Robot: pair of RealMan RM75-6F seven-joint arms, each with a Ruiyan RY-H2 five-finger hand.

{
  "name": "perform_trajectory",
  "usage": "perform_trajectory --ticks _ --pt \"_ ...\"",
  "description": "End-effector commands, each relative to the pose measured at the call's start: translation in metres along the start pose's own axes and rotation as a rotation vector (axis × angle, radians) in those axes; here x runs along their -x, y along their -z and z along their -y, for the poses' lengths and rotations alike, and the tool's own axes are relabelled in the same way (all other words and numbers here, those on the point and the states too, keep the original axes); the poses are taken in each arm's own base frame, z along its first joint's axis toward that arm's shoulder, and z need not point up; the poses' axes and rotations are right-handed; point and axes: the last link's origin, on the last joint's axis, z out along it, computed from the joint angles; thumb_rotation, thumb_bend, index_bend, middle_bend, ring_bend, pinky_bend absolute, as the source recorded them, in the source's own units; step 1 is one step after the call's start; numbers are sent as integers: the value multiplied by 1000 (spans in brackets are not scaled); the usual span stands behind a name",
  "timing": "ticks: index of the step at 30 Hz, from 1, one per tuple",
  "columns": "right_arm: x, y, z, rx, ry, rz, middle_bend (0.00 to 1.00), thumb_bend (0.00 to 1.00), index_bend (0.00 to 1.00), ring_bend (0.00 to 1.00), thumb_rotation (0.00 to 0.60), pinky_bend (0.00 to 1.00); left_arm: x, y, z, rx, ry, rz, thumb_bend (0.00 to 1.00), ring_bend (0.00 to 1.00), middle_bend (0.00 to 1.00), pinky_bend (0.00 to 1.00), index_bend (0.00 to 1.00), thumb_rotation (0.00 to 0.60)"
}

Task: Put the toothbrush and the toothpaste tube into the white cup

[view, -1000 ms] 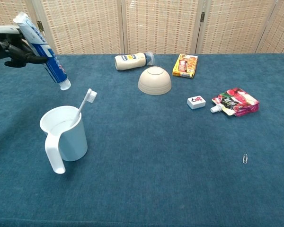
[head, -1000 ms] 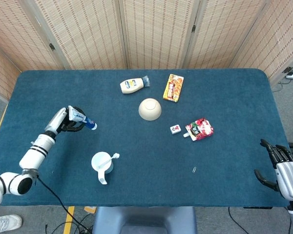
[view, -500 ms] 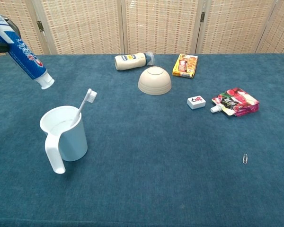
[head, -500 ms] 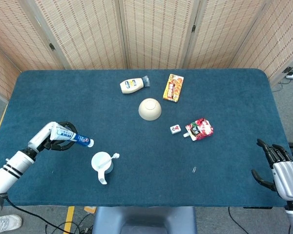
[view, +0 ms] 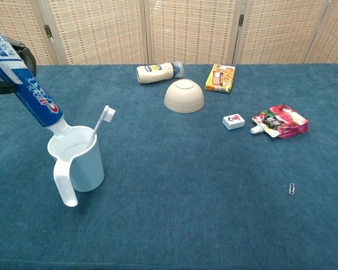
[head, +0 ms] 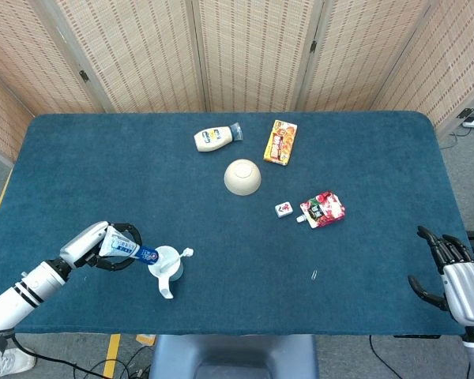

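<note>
Left robot hand [head: 110,243] is gripping the tube [view: 29,93], cap end tilting down at the cup [view: 79,157] rim just beside it. Toothbrush [view: 101,124] is standing in the cup. Right robot hand [head: 450,272] is hanging open, well apart, off the counter [head: 363,158] edge.

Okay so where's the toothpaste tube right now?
The left hand holds the toothpaste tube at the table's front left, tilted, its cap at the white cup rim.

A folding screen [head: 253,51] of woven beige panels spans the top of the frame behind the blue-covered table [head: 363,158]. Grey floor [head: 458,170] shows at right, with a yellow line [head: 110,347] at lower left.
</note>
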Motion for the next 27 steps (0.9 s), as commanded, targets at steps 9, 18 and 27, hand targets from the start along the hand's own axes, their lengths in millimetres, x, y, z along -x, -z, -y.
perform_trajectory --ticks 9,18,27 --pt "0 0 -3 6 -2 1 208 209 37 255 600 178 22 -19 3 -21 -97 38 384 905 1000 968 662 600" --pt "2 -1 -3 7 -3 4 208 209 37 256 600 178 37 -29 5 -38 -183 60 384 903 1000 967 640 600" --pt "2 -1 -4 13 -4 5 208 210 37 256 600 178 48 -39 9 -56 -240 79 384 902 1000 966 599 600"
